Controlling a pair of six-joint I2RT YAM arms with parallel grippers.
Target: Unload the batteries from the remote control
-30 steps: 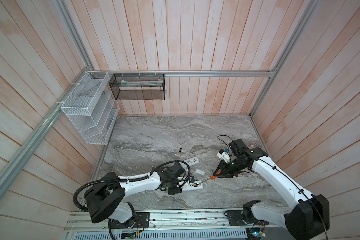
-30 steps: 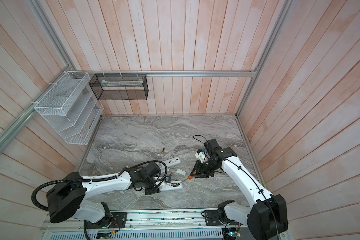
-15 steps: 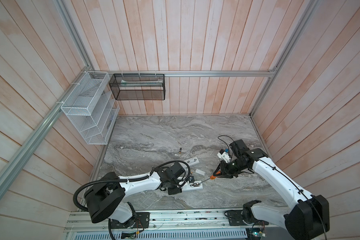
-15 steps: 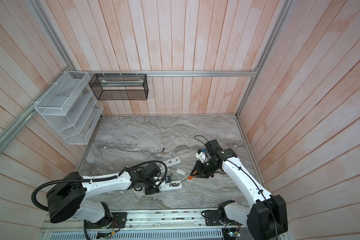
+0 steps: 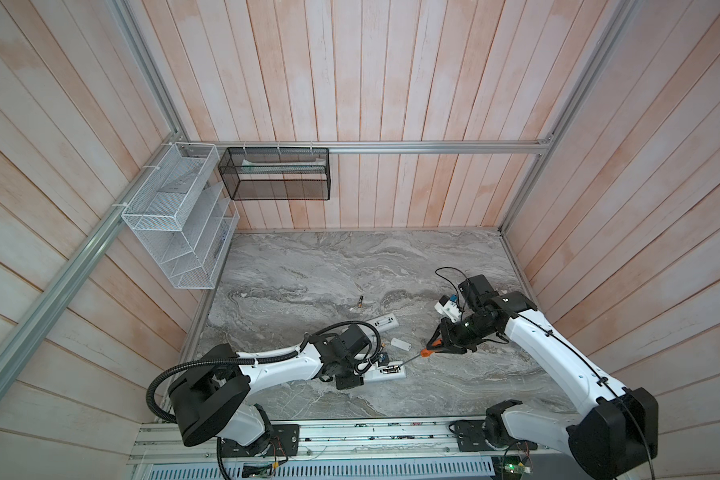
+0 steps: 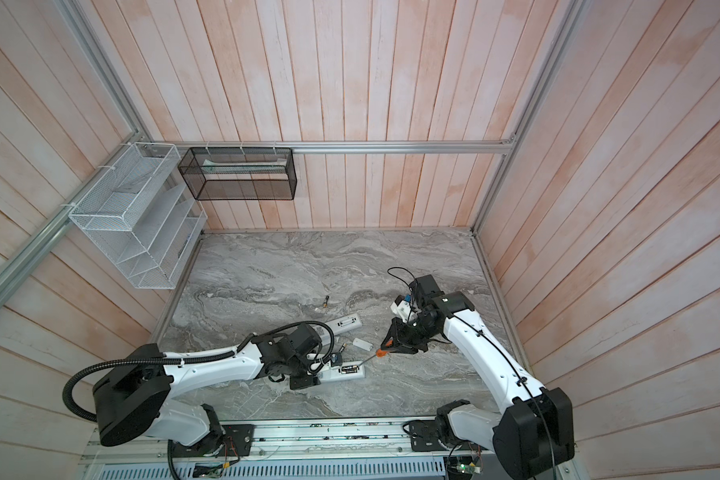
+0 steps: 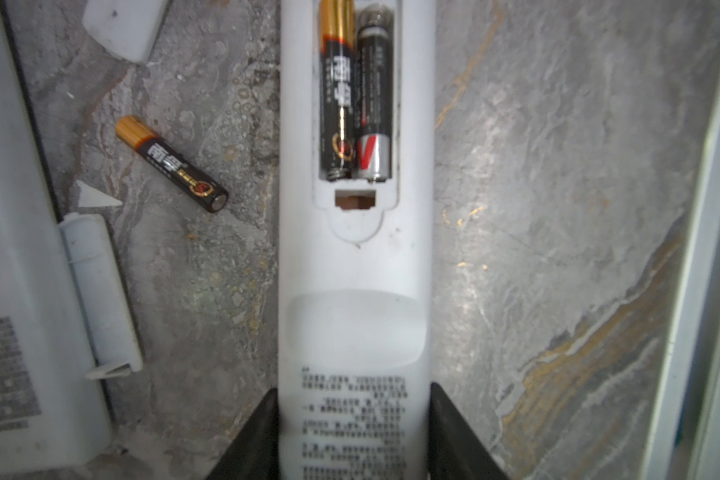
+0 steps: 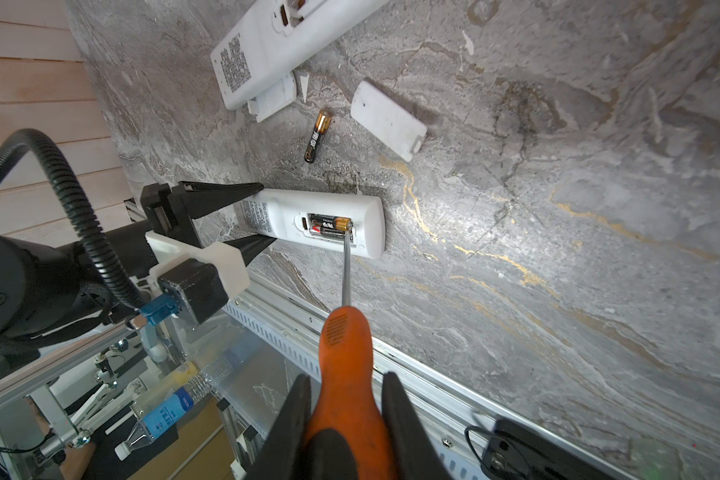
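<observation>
1. The left hand (image 7: 354, 399) is clamped on the printed end of the white remote control (image 7: 354, 291), with one black finger down each side. The remote lies back-up on the marble bench (image 5: 350, 266) with its cover off.
2. Side by side in its open back sit a black-and-gold battery (image 7: 337, 95), with white Chinese-looking characters I can't make out, and a black-and-silver battery (image 7: 374, 104) with a red V mark.
3. The right hand (image 8: 346, 376) is clenched around the orange screwdriver (image 8: 344, 332) handle. The metal tip touches the gold end of the black-and-gold battery.
4. A loose battery (image 8: 317, 137) with the same gold/black label lies between the held remote and a second remote (image 8: 275, 45). A stray battery (image 5: 360, 302) sits well apart, farther back.
5. One white battery cover (image 8: 387, 118) lies alone near the loose battery. The other cover (image 8: 272, 99) lies right against the second remote.
6. Both remotes carry blocks of small print, too blurry to read.
7. The held remote sits near the front edge, by the aluminium rail (image 5: 391, 434). The widest stretch of bare marble is toward the back wall.
</observation>
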